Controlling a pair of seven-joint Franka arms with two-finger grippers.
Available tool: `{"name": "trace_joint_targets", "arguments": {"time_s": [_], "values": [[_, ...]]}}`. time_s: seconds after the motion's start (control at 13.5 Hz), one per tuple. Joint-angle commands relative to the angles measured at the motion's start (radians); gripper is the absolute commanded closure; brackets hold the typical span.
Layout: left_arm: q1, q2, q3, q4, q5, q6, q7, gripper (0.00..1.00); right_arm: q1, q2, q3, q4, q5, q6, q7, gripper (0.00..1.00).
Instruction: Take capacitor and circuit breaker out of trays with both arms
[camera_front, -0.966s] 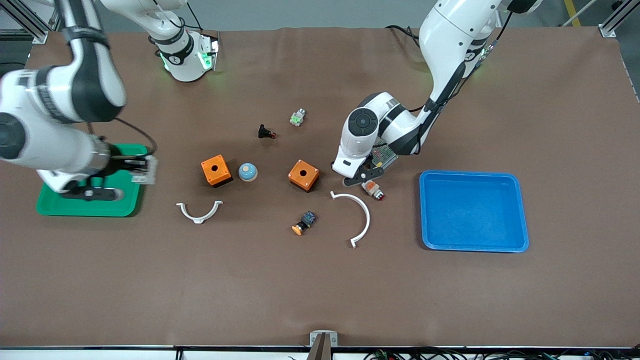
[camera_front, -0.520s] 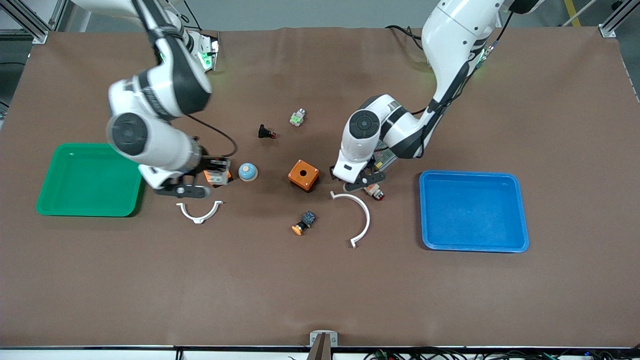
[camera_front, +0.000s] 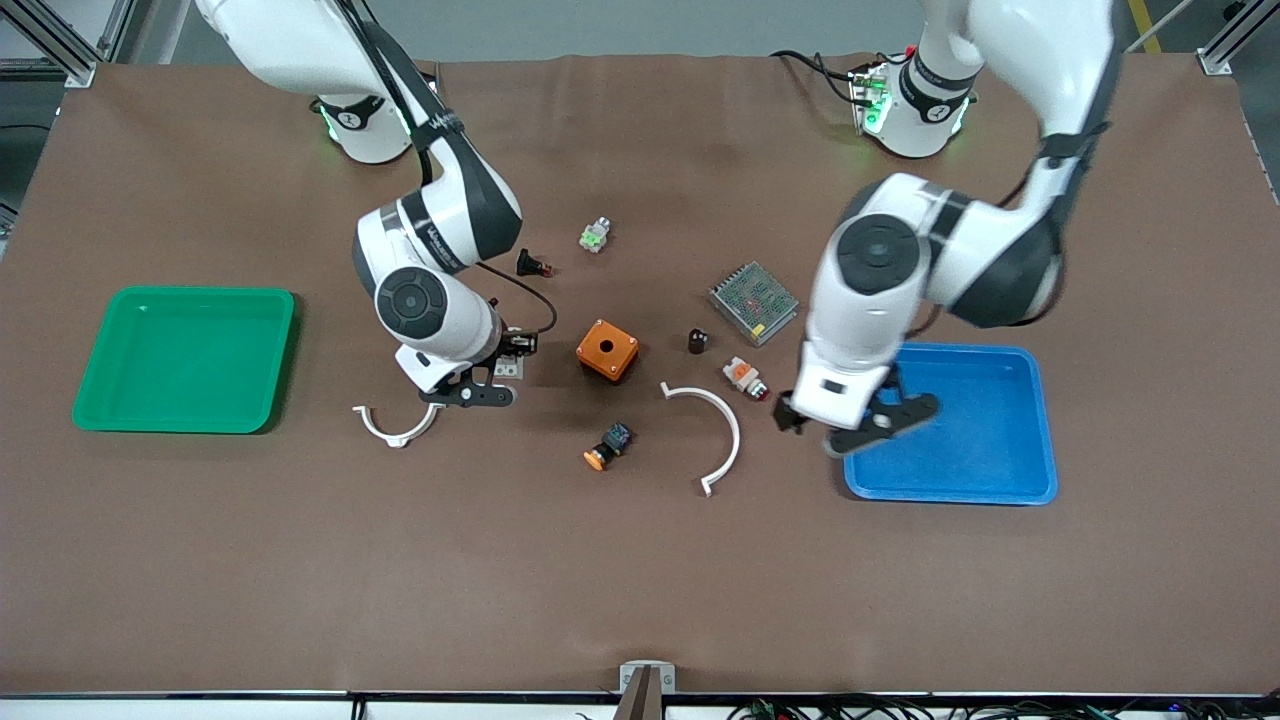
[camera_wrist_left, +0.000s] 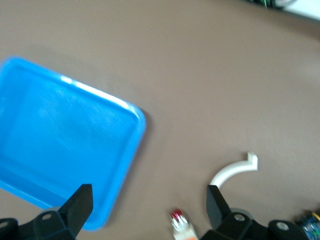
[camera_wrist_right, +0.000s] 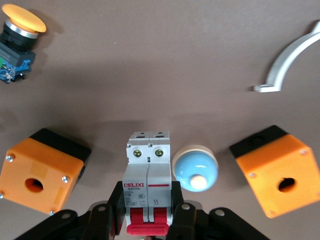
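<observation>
The breaker (camera_wrist_right: 148, 175), a white-and-grey block with red levers, sits between the fingers of my right gripper (camera_front: 488, 382), which is shut on it. It hangs over the table between an orange box (camera_wrist_right: 42, 170) and a blue dome button (camera_wrist_right: 196, 167); in the front view the breaker (camera_front: 510, 366) shows beside the wrist. The capacitor (camera_front: 698, 341), a tiny black cylinder, lies on the table next to a metal mesh module (camera_front: 754, 302). My left gripper (camera_front: 850, 424) is open and empty over the blue tray's rim (camera_front: 850, 480), its black fingers (camera_wrist_left: 77, 205) wide apart.
A green tray (camera_front: 90, 415) lies at the right arm's end. Around the middle are an orange box (camera_front: 606, 350), two white arcs (camera_front: 725, 435) (camera_front: 398, 428), an orange push button (camera_front: 605, 447), a white-and-orange button (camera_front: 745, 378), a black flared part (camera_front: 530, 265) and a small green-and-white part (camera_front: 595, 235).
My right arm carried the breaker from over the green tray toward the middle of the table. My left gripper opened and swung away to the blue tray, uncovering the capacitor.
</observation>
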Motion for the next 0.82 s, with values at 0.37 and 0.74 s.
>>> {"name": "trace_joint_targets", "arguments": {"time_s": [0.37, 0.74], "values": [[0.292, -0.202, -0.018, -0.001, -0.16, -0.158, 0.554, 0.0, 0.037, 0.082, -0.014, 0.025, 0.04, 0.055, 0.005, 0.73], [0.307, -0.341, 0.07, -0.019, -0.266, -0.336, 0.734, 0.0, 0.038, 0.107, -0.014, 0.024, 0.04, 0.082, 0.005, 0.69]]}}
